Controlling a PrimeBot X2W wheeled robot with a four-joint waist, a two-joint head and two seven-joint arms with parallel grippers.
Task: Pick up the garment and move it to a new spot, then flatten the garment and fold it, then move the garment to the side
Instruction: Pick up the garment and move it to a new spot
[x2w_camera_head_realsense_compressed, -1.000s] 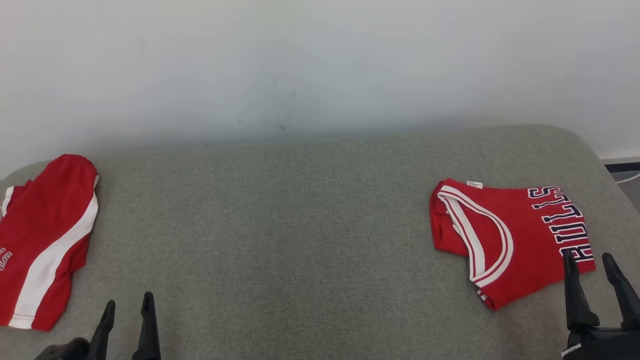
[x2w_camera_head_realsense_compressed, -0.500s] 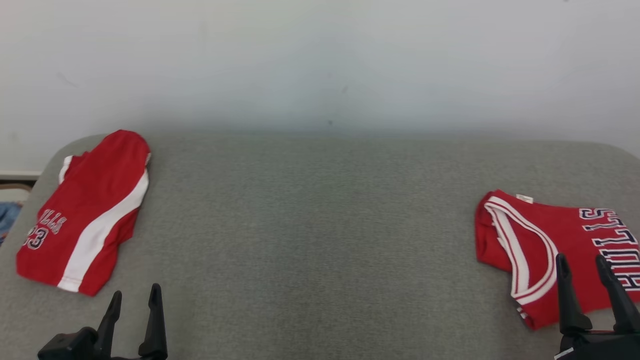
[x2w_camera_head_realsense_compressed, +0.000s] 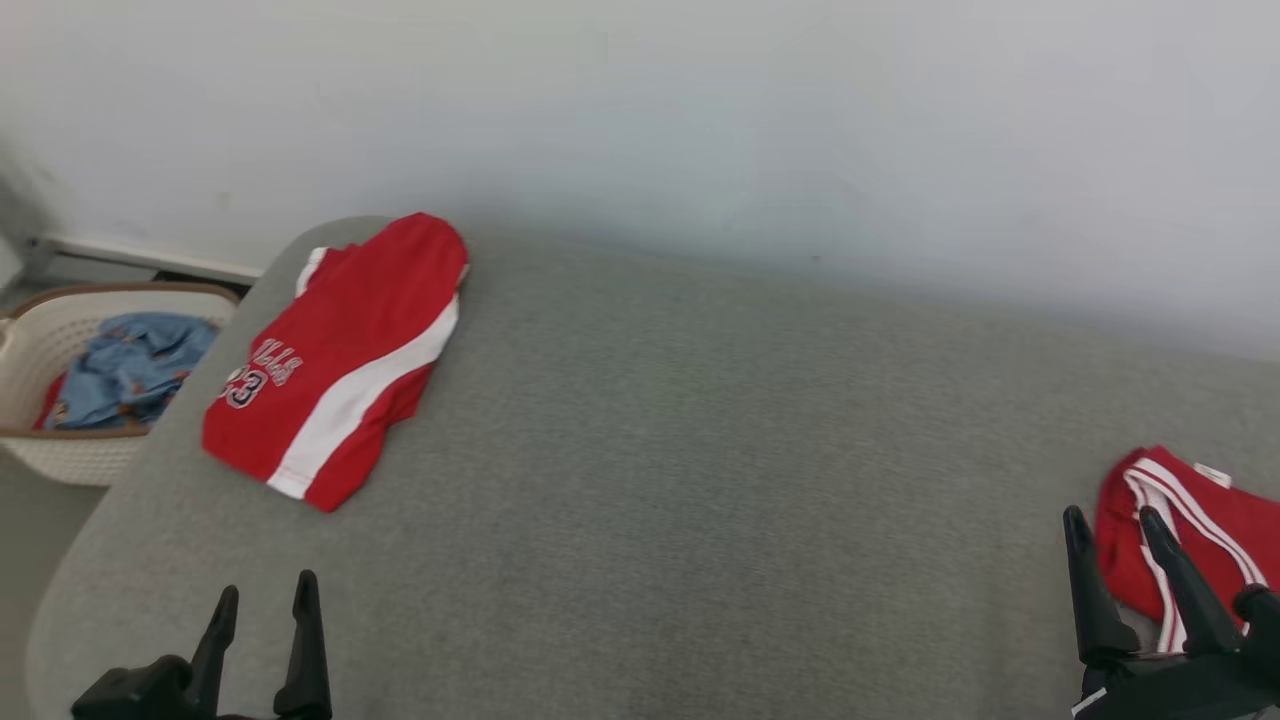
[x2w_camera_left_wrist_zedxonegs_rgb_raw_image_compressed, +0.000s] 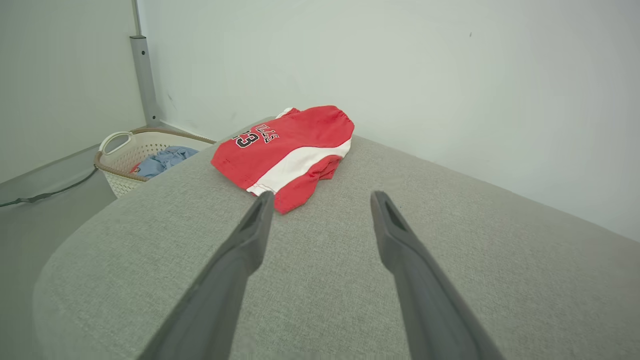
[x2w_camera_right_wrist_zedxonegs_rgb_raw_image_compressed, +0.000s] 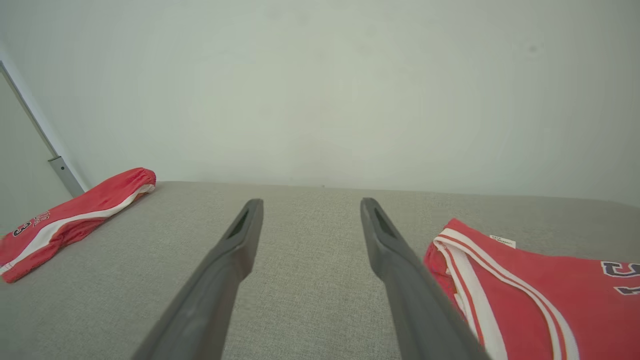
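One pair of red shorts (x2w_camera_head_realsense_compressed: 320, 335), one red jersey (x2w_camera_head_realsense_compressed: 1228, 532), one laundry basket (x2w_camera_head_realsense_compressed: 70, 458)

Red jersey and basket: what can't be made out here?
The red jersey: head view, cut off by the right edge and partly behind the right gripper; the right wrist view's edge cuts its lettering.
The basket: head view, the left edge cuts it; the blue cloth hides most of what lies beneath.

The left gripper (x2w_camera_head_realsense_compressed: 266, 592) sits low on the left side, its two fingers (x2w_camera_left_wrist_zedxonegs_rgb_raw_image_compressed: 240, 260) spread wide, pointing forward with nothing between them. The right gripper (x2w_camera_head_realsense_compressed: 1112, 518) sits low opposite, fingers (x2w_camera_right_wrist_zedxonegs_rgb_raw_image_compressed: 225, 270) equally parted and empty, leaning slightly leftward.
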